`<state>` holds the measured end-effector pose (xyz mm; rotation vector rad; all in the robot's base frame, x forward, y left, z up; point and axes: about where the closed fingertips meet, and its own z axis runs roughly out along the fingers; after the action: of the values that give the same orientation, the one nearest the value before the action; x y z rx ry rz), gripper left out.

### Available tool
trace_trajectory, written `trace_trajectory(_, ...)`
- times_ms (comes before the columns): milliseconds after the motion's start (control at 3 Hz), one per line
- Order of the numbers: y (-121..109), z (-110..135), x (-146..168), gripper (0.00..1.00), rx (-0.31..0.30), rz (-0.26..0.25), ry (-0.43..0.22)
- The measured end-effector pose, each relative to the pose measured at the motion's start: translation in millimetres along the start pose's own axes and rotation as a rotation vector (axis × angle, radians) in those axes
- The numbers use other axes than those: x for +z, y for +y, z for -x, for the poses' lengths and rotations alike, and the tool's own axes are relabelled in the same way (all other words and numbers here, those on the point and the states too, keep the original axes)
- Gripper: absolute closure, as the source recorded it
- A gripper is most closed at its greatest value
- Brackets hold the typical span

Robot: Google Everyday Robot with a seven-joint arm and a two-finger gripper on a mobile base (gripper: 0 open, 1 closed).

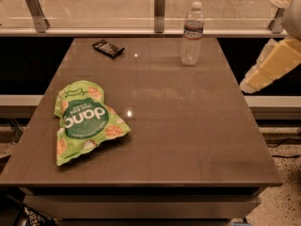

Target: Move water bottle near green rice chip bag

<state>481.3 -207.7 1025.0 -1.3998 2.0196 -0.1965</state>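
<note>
**A:** Where does your gripper (263, 72) sit?

**B:** It hangs out past the right side of the desk (188, 126), touching nothing. You see only a pale yellow, blocky shape at the picture's edge. Whether it is apart or together, you cannot tell.

**A:** What is nearest to it?

**B:** The water bottle (192, 34). It stands upright near the desk's far edge, right of the middle, with its white cap on.

**A:** And the green chip bag (84, 121)?

**B:** It lies flat on the near left part of the desk, well apart from the bottle, with its lettering upside down to you.

**A:** Anything else?

**B:** A small black packet (108, 48) lies flat in the far left corner. Behind the desk runs a low glass barrier with metal posts (160, 11).
</note>
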Motion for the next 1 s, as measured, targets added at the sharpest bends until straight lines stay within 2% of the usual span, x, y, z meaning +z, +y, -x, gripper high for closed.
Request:
trace_trajectory(333,-23,4,18,0.00,0.095,-0.067,-0.127)
trace_trajectory(667,-44,2,31,0.00,0.183,-0.127,-0.228)
trace_trajectory(1000,-63,-4,46,0.00,0.247,-0.159,-0.298)
